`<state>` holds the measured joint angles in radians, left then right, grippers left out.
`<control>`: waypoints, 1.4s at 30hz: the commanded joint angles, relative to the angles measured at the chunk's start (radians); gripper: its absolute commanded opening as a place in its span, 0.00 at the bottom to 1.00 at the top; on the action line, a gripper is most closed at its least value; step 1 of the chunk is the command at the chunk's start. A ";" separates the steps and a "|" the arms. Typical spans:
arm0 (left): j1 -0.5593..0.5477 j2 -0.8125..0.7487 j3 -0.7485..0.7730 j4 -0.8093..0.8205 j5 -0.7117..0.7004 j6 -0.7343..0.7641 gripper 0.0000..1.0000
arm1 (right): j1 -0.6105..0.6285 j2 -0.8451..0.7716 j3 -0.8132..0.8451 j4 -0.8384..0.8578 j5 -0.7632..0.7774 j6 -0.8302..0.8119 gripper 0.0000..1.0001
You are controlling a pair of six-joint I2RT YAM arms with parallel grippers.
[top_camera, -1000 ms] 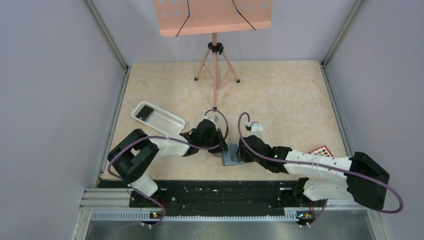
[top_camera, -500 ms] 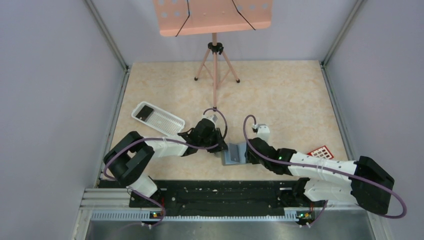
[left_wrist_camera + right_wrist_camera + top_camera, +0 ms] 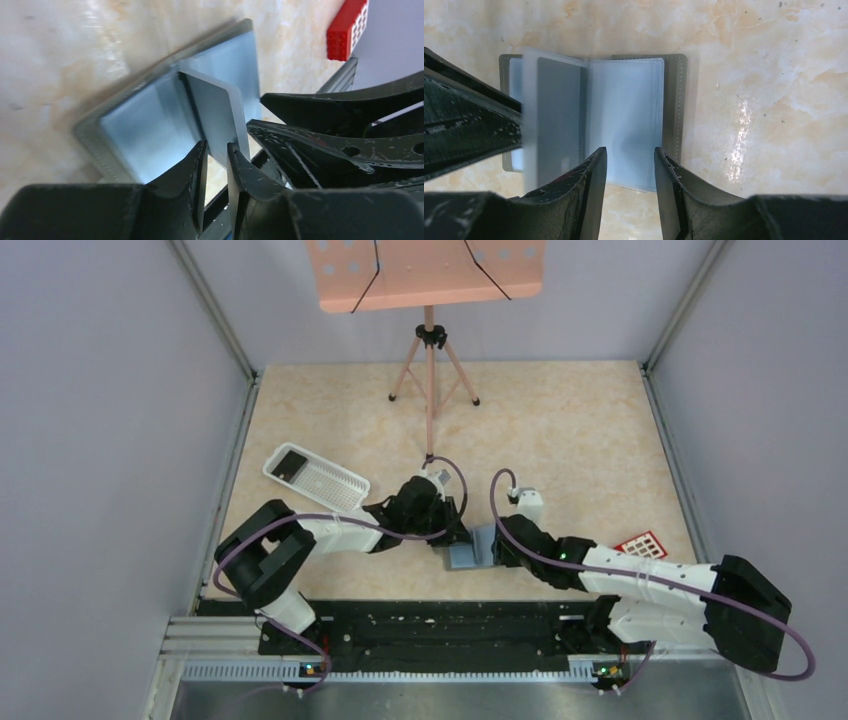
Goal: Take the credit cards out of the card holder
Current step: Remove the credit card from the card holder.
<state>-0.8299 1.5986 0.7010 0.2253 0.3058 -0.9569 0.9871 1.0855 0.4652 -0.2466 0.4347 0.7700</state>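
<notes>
The slate-grey card holder (image 3: 468,555) lies open on the table between my two grippers, bluish-grey inside (image 3: 135,125) (image 3: 634,105). One clear inner sleeve (image 3: 215,110) stands up from its spine and looks grey and blurred in the right wrist view (image 3: 556,115). My left gripper (image 3: 458,530) (image 3: 216,147) has its jaws a narrow gap apart, with the sleeve's free edge at the tips. My right gripper (image 3: 495,543) (image 3: 630,150) is open and empty over the near edge of the holder's right half. A red box (image 3: 641,543) (image 3: 347,25) with pale squares lies on the table to the right.
A white ribbed tray (image 3: 315,478) with a small dark item (image 3: 290,464) sits at the left. A music stand's tripod (image 3: 431,380) stands at the back. Grey walls close both sides. A black rail (image 3: 430,625) runs along the near edge.
My left gripper has moved a little to the right at the holder. My right gripper has moved a little to the right, still over the holder, and the holder's open inside now shows.
</notes>
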 commanded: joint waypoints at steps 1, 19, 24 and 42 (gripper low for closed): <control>-0.036 0.026 0.084 0.061 0.055 -0.003 0.26 | -0.015 -0.032 0.001 0.009 0.004 -0.006 0.40; -0.052 0.063 0.132 -0.030 -0.052 0.030 0.25 | -0.027 -0.218 0.048 -0.017 -0.105 -0.085 0.35; -0.052 0.020 0.112 -0.063 -0.112 0.026 0.25 | -0.090 -0.187 -0.006 0.131 -0.249 -0.095 0.32; -0.054 0.036 0.080 -0.069 -0.144 0.023 0.29 | -0.287 -0.028 -0.158 0.314 -0.439 -0.089 0.27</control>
<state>-0.8818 1.6218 0.7898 0.1253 0.1654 -0.9432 0.7235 1.0290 0.3332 0.0093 0.0147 0.6773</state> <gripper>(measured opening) 0.283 0.275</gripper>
